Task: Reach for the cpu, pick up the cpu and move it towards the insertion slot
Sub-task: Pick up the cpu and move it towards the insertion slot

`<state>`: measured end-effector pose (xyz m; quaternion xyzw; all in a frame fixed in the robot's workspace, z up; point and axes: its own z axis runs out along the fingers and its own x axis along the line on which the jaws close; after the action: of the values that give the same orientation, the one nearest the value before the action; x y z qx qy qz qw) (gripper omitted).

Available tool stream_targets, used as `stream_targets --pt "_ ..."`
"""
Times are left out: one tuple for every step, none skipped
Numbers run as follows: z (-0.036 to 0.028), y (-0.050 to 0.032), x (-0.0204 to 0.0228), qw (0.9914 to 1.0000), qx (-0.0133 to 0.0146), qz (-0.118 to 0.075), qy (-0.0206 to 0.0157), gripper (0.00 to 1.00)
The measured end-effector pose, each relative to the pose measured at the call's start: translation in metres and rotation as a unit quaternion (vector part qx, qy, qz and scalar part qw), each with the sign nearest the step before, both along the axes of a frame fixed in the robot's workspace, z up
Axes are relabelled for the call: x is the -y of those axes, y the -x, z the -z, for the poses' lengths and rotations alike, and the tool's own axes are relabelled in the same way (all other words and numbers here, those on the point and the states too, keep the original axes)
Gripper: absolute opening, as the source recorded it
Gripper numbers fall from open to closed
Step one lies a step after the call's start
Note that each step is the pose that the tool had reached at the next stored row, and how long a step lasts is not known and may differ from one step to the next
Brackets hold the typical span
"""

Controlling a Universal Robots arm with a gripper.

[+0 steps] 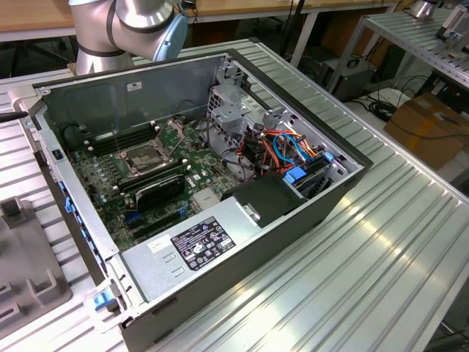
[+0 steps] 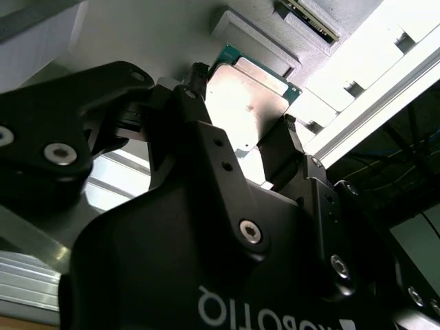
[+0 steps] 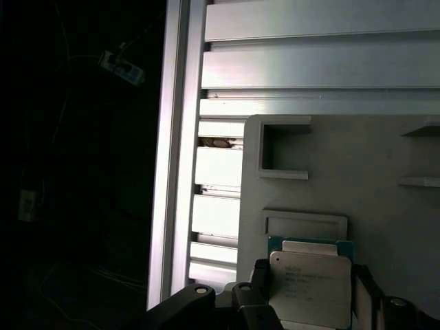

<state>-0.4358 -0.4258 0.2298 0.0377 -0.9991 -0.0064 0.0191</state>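
Note:
The cpu [image 3: 311,278] is a flat pale square chip with a green rim. It sits between my gripper's [image 3: 309,283] black fingers [image 3: 259,275] over a grey holder plate [image 3: 385,158]. In the second wrist view the cpu [image 2: 251,93] is held the same way, and the gripper [image 2: 242,102] is shut on its two opposite edges. I cannot tell whether the chip is lifted off the plate. The insertion slot [image 1: 145,158], a silver-framed square socket with a dark centre, lies on the motherboard inside the open computer case [image 1: 242,242].
The arm [image 1: 124,26] rises behind the case's back wall. Black memory slots [image 1: 157,187], a bundle of cables [image 1: 289,150] and a drive cage [image 1: 234,103] crowd the case. A grey fixture [image 1: 26,275] sits at the exterior view's left. Ribbed aluminium table [image 1: 381,242] surrounds the case.

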Motion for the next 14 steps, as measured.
stream_targets --pt "-0.0013 0.0 0.0 1.0 0.0 0.0 0.0 0.55" --pt "-0.0022 0.0 0.0 1.0 0.0 0.0 0.0 0.55" --pt "-0.0031 0.0 0.0 1.0 0.0 0.0 -0.0001 0.55" --pt "-0.0036 0.0 0.0 1.0 0.0 0.0 -0.0001 0.55" --pt "-0.0041 0.0 0.0 1.0 0.0 0.0 -0.0001 0.55" --pt "-0.0042 0.0 0.0 1.0 0.0 0.0 -0.0002 0.55" --pt "-0.0045 0.0 0.0 1.0 0.0 0.0 -0.0003 0.55" --pt "-0.0052 0.0 0.0 1.0 0.0 0.0 -0.0003 0.55" --pt "-0.0059 0.0 0.0 1.0 0.0 0.0 -0.0005 0.55" --pt "-0.0063 0.0 0.0 1.0 0.0 0.0 -0.0005 0.55" --pt "-0.0065 0.0 0.0 1.0 0.0 0.0 -0.0005 0.55" --pt "-0.0066 0.0 0.0 1.0 0.0 0.0 -0.0005 0.55" --pt "-0.0067 0.0 0.0 1.0 0.0 0.0 -0.0005 0.55" --pt "-0.0069 0.0 0.0 1.0 0.0 0.0 -0.0005 0.55"
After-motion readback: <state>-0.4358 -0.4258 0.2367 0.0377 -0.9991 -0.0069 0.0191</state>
